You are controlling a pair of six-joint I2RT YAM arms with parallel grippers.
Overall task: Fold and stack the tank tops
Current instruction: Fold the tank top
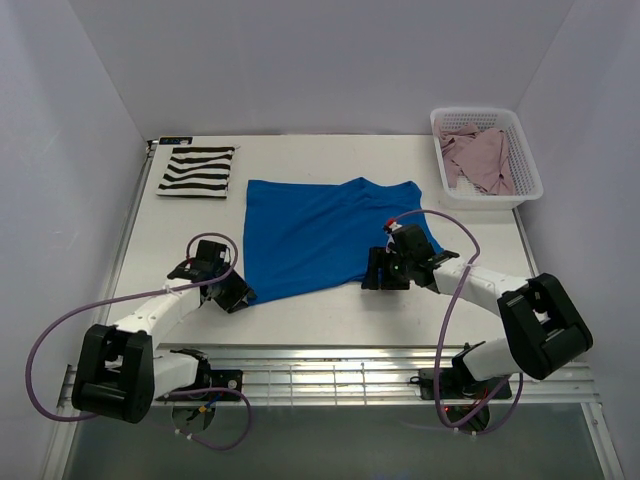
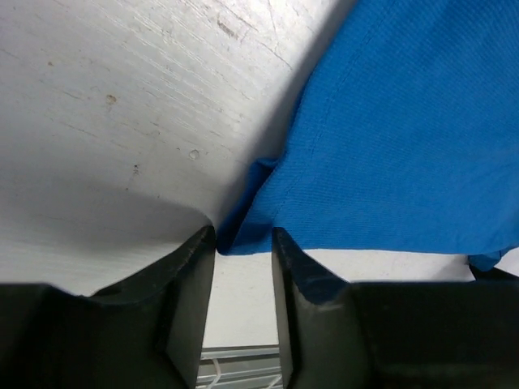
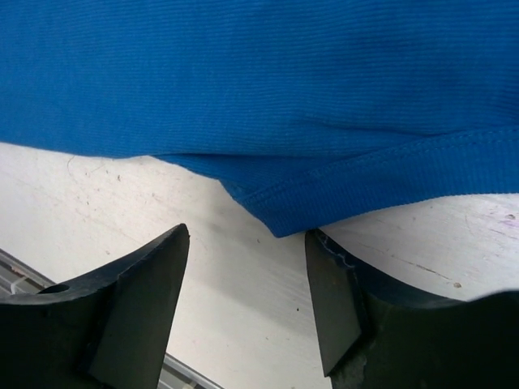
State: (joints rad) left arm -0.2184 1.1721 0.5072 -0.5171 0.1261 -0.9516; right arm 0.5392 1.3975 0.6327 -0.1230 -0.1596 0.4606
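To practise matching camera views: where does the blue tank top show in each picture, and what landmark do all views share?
Top external: blue tank top spread flat mid-picture.
Left wrist: blue tank top fills the upper right, one corner reaching down to centre.
Right wrist: blue tank top fills the top half, a hemmed corner pointing down.
Shared landmark: the white table beneath it.

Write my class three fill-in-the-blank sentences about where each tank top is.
The tank top spread flat mid-table is ___.
The striped tank top lies folded at the table's far ___ corner.
The pink tank top lies inside the white ___.
Missing words: blue, left, basket.
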